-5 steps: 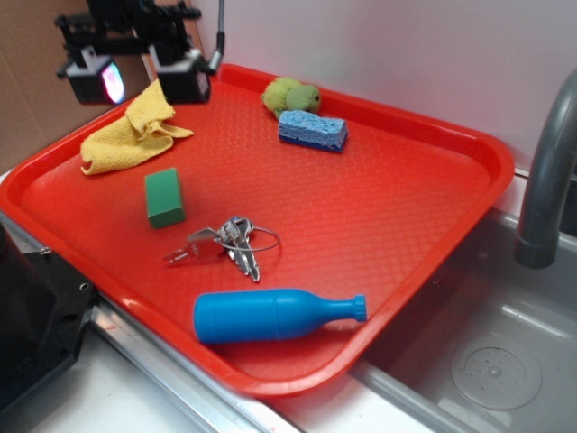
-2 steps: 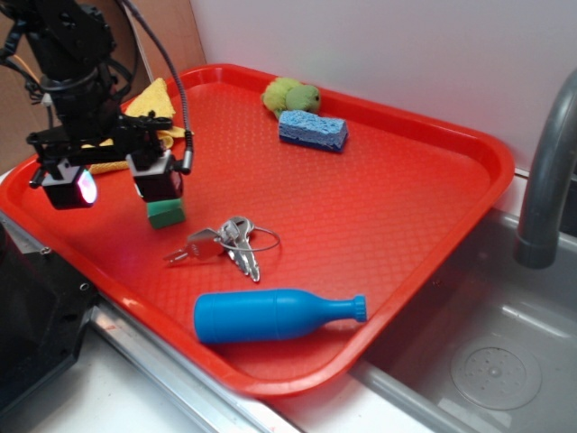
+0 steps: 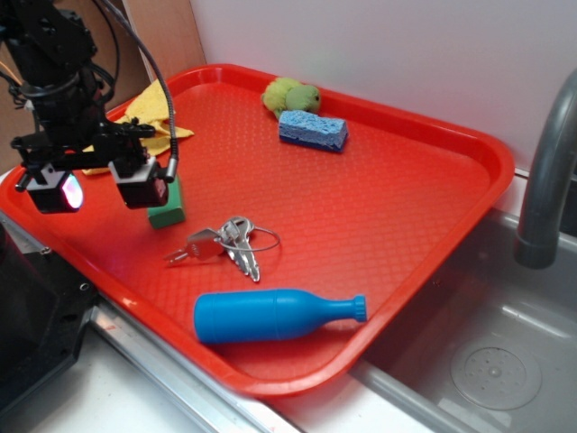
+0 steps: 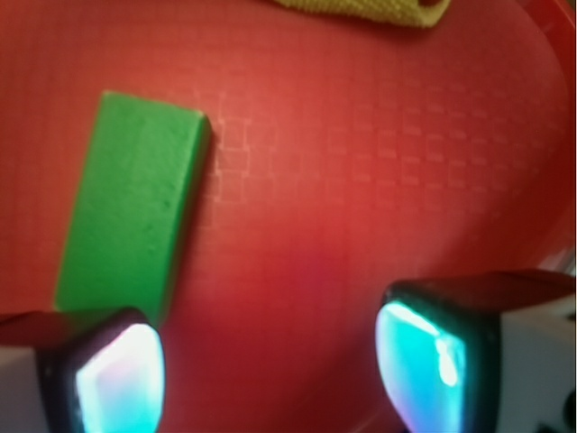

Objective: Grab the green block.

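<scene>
Two pads with glowing faces hang spread wide over the left part of the red tray [image 3: 433, 171], the gripper [image 3: 97, 187] pointing straight down from the black arm [image 3: 50, 63] that rises at the upper left. Nothing sits between the pads; the gripper is released. In the wrist view its midpoint [image 4: 270, 365] lies over bare tray floor, with the green block [image 4: 135, 216] off toward one pad, whose tip overlaps the block's near end. Whether that pad touches the block cannot be told.

From the exterior view the block [image 3: 169, 210] lies flat on the tray, just behind the nearer pad, which hides much of it. A cable loops from the arm down to the gripper.

Behind the arm, a yellow cloth [image 3: 153, 113] lies crumpled at the tray's far left edge, partly hidden. Keys [image 3: 227, 242] on a ring rest just right of the block, apart from it. A blue bottle [image 3: 270, 316] lies on its side near the front rim. A blue sponge [image 3: 312, 130] sits near the back, touching a fuzzy green lump [image 3: 290, 95] behind it. Right of the tray are a metal sink [image 3: 487, 352] and a grey faucet [image 3: 552, 171].
</scene>
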